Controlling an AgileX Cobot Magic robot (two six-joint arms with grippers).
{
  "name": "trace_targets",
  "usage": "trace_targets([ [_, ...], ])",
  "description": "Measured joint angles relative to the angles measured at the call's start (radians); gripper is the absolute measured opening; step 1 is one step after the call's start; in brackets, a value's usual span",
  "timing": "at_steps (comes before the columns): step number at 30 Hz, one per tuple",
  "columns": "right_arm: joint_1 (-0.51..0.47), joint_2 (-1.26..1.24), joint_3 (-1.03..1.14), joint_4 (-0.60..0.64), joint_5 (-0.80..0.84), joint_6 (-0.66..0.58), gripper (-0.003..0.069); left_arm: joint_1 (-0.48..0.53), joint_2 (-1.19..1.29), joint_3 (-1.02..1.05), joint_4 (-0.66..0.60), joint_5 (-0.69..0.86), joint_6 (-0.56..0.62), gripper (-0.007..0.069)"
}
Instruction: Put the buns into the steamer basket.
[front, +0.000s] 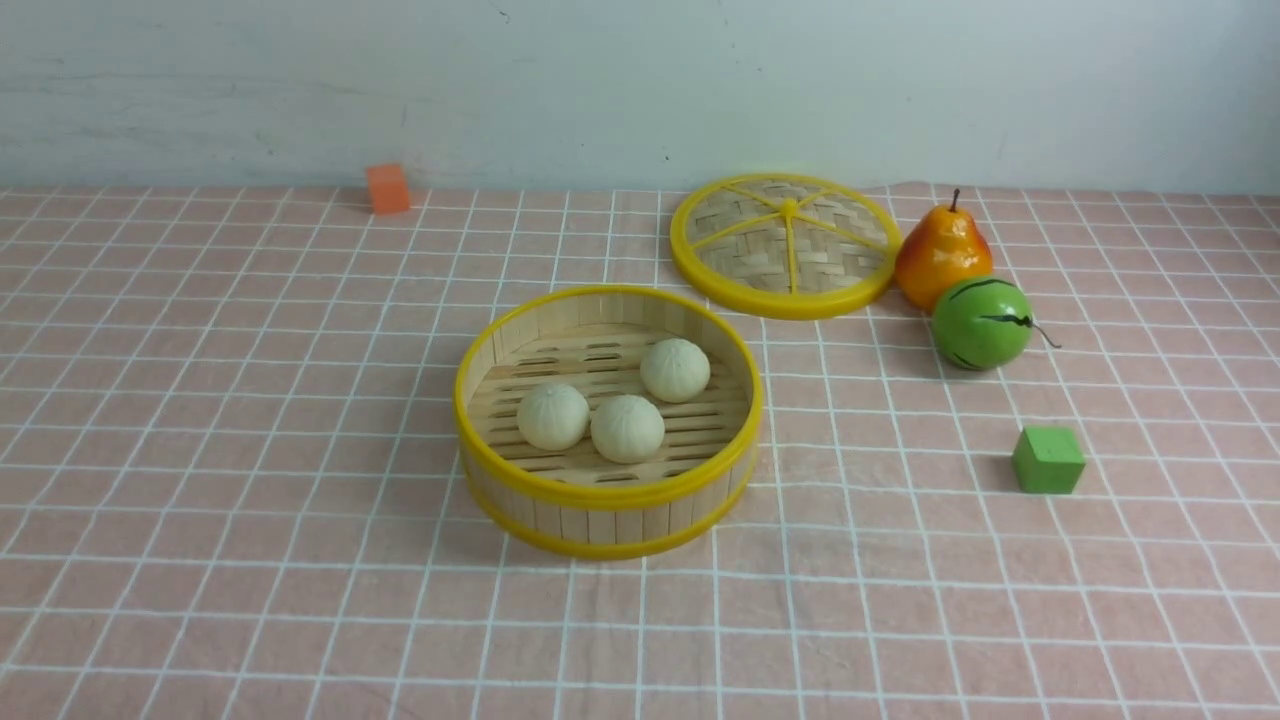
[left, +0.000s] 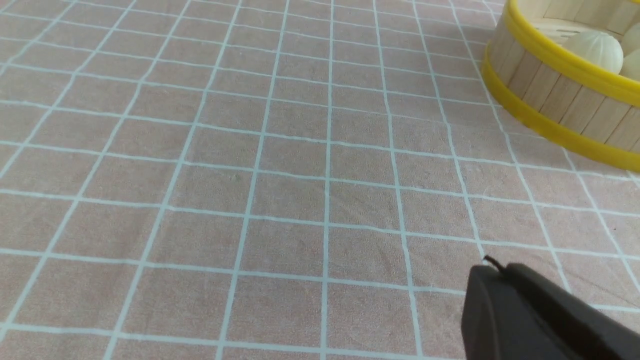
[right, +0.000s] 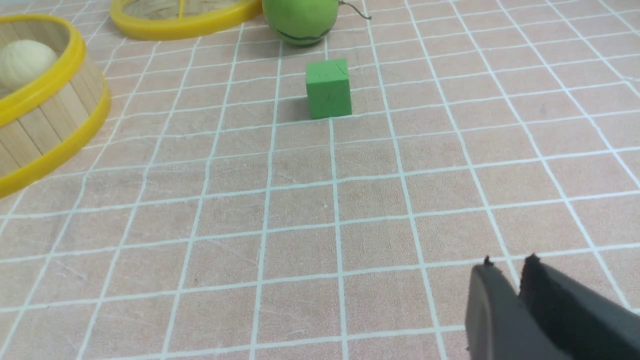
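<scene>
The steamer basket (front: 560, 490) stands mid-table, a round bamboo tray with yellow rims. Three cream-white buns lie on its slatted floor: one at the left (front: 552, 416), one in the middle (front: 627, 428), one farther back (front: 675, 369). The basket (left: 550, 95) and a bun (left: 592, 47) show in the left wrist view; the basket (right: 45, 130) and a bun (right: 22, 62) show in the right wrist view. My left gripper (left: 495, 270) is shut and empty over bare cloth. My right gripper (right: 510, 265) is part open and empty over bare cloth. Neither arm shows in the front view.
The flat woven lid (front: 787, 245) lies behind the basket to the right. An orange pear (front: 940, 255) and a green striped fruit (front: 982, 323) sit beside it. A green cube (front: 1047, 460) is at the right, an orange cube (front: 388, 188) by the back wall.
</scene>
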Motion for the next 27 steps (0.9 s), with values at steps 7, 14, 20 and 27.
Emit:
trace_targets([
  [7,0.000,0.000,0.000,0.000,0.000,0.000,0.0095,0.000,0.000,0.000,-0.001,0.000,0.000,-0.0014],
  [14,0.000,0.000,0.000,0.000,0.000,0.000,0.0106,0.000,0.000,0.000,0.000,0.000,0.001,-0.0014],
  [20,0.000,0.000,0.000,0.000,0.000,0.000,0.0112,0.000,0.000,0.000,0.000,0.000,0.002,-0.0014],
  [27,0.000,0.000,0.000,0.000,0.001,0.000,0.0123,0.000,0.000,0.000,0.000,-0.004,0.002,-0.0014],
])
